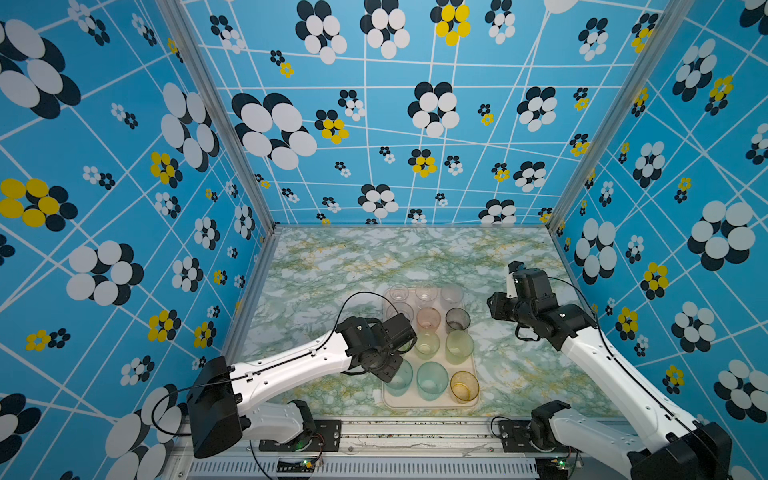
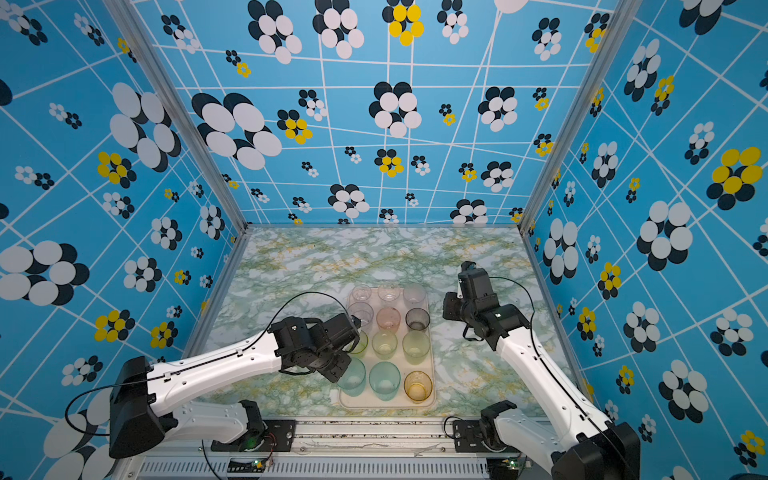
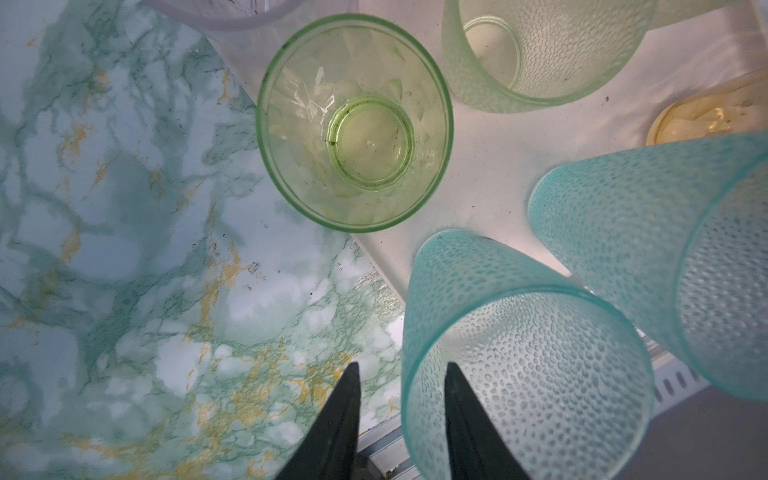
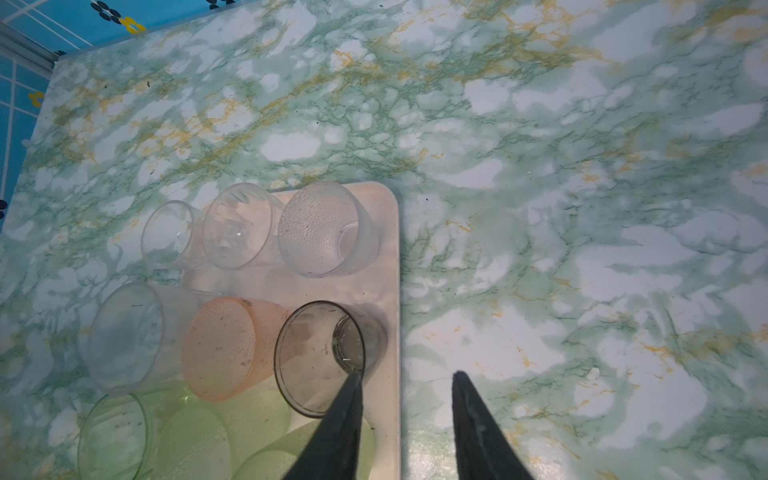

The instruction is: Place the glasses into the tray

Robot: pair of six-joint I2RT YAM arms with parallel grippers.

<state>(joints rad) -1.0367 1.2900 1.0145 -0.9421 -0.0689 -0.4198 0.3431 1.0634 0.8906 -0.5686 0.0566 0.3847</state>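
The cream-pink tray (image 1: 432, 406) lies on the marble table with several glasses standing in rows in it. My left gripper (image 3: 403, 370) hangs over the near-left teal glass (image 3: 519, 374). Its jaws are open and straddle that glass's rim, one finger inside and one outside, neither pressing the wall. Next to it stand a second teal glass (image 3: 644, 249), a green faceted glass (image 3: 353, 124) and an amber glass (image 1: 464, 386). My right gripper (image 4: 407, 376) is open and empty above the tray's right edge, beside the smoky grey glass (image 4: 320, 357) and the pink glass (image 4: 220, 349).
The green-veined marble tabletop (image 1: 332, 266) surrounds the tray. Blue flower-patterned walls (image 1: 124, 208) close in the left, back and right sides. A metal rail (image 1: 415, 432) with both arm bases runs along the front edge.
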